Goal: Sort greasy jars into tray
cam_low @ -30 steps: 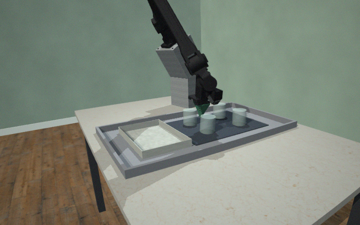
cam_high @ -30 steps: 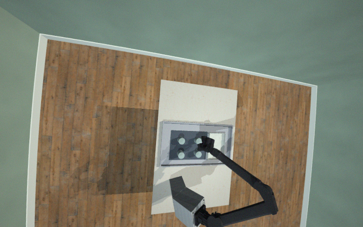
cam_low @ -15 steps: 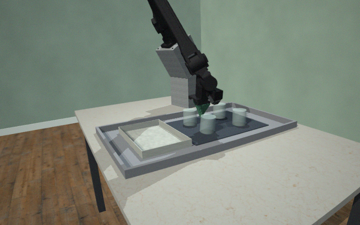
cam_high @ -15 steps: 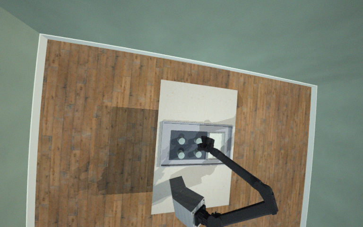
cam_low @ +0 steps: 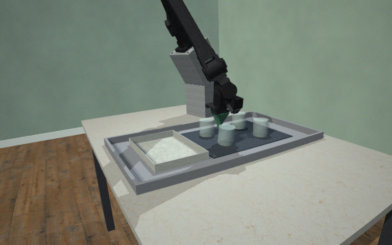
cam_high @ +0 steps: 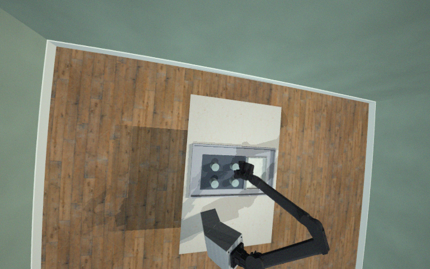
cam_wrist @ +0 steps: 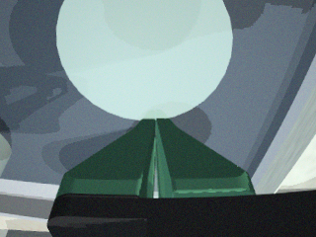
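4 jars stood on the dark mat (cam_high: 224,174) (cam_low: 277,135); the tray (cam_high: 256,157) (cam_low: 181,165) lay just beside the mat. The gripper (cam_low: 218,124) (cam_wrist: 155,119), fingers together with 0 jars between them, pointed down over the mat, its tips at the near jar (cam_low: 226,135) (cam_wrist: 144,59); contact: cannot tell.

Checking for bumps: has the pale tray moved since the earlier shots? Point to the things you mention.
No, no shift either way: the pale tray (cam_high: 256,157) (cam_low: 181,163) (cam_wrist: 290,153) sits the same against the grey rim (cam_high: 233,145) (cam_low: 231,162) (cam_wrist: 25,204).
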Available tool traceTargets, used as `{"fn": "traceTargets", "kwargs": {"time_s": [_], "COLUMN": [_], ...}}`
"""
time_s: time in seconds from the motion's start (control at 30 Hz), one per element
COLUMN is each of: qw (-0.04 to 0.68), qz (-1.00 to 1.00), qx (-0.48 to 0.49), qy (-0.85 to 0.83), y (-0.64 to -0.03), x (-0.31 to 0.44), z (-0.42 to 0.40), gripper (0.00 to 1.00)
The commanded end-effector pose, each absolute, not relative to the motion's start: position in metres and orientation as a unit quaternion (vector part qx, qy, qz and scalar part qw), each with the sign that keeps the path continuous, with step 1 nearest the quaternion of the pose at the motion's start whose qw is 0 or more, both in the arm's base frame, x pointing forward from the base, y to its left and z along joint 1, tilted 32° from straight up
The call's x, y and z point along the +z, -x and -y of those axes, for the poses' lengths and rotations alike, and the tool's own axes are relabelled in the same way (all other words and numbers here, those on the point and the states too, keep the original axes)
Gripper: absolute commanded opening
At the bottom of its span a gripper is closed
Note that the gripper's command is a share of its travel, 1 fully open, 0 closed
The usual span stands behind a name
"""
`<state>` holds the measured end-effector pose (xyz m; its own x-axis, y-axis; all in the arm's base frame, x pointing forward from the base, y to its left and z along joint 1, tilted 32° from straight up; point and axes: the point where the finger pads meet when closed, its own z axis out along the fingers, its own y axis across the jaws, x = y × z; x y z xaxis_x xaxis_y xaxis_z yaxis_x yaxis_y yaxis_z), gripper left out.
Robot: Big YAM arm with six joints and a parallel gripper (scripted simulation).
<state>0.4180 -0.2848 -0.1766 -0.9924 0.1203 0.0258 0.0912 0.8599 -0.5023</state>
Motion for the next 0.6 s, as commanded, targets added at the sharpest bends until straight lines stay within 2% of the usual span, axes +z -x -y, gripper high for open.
{"fn": "traceTargets", "kwargs": {"time_s": [0.0, 0.57], "qw": [-0.043, -0.043], "qz": [0.959, 0.959], "qx": [0.272, 0.272], "qy": [0.062, 0.062], "y": [-0.495, -0.475], "x": [-0.172, -0.175], "z": [0.298, 0.296], "gripper": [0.0, 0.0]}}
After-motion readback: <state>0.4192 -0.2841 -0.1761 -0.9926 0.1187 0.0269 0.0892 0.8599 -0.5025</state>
